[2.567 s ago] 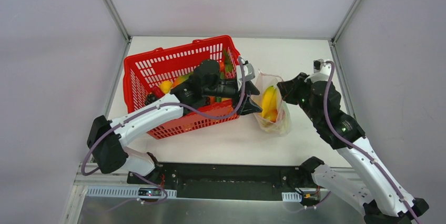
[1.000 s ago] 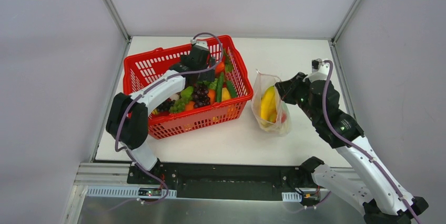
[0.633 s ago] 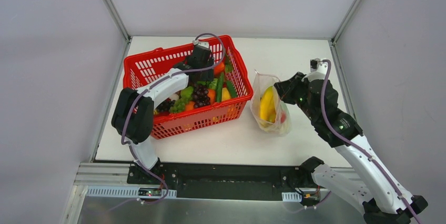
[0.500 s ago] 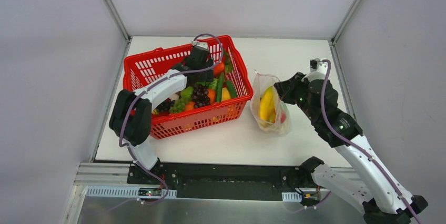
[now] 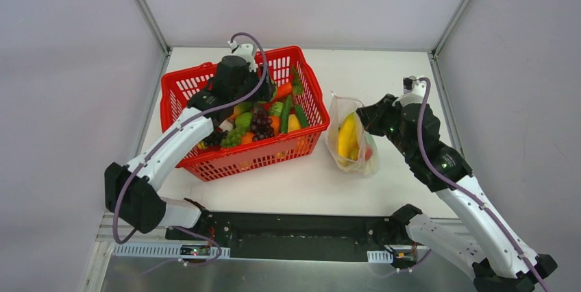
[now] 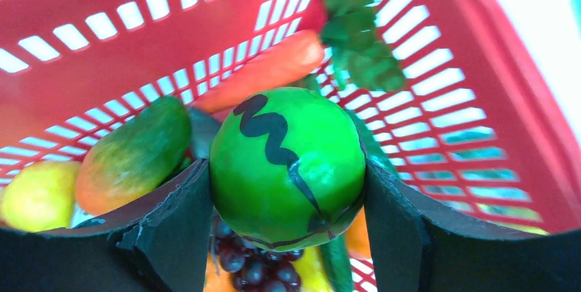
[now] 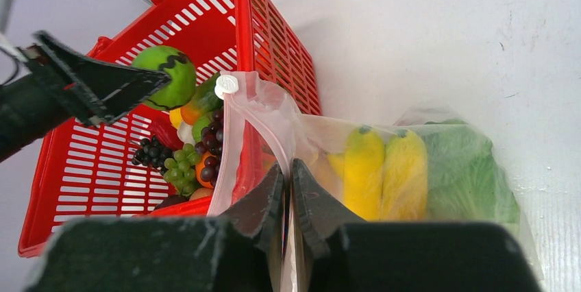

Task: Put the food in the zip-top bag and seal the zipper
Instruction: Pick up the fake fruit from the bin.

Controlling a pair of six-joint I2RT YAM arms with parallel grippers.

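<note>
My left gripper [image 6: 286,172] is shut on a round green toy melon [image 6: 288,141] with a black zigzag, held just above the red basket's food. The top view shows this gripper [image 5: 236,81] over the basket's far half. Below it lie a carrot [image 6: 267,73], a mango [image 6: 133,155] and purple grapes [image 6: 250,264]. The clear zip-top bag [image 5: 353,142] stands right of the basket with yellow bananas [image 7: 384,168] and a green cabbage [image 7: 459,168] inside. My right gripper [image 7: 288,175] is shut on the bag's mouth edge, holding it up. The pink zipper [image 7: 268,131] curves open, with a white slider [image 7: 226,85] at its end.
The red mesh basket [image 5: 250,162] sits left of centre, still holding several toy fruits and vegetables, with green grapes [image 7: 179,162] beside the purple ones. Grey walls close the table on three sides. White tabletop [image 5: 308,189] lies between the basket, the bag and the arm bases.
My left gripper closed on the green melon in the basket and has lifted it, moving up and slightly left. The right gripper and the bag have stayed where they were.
</note>
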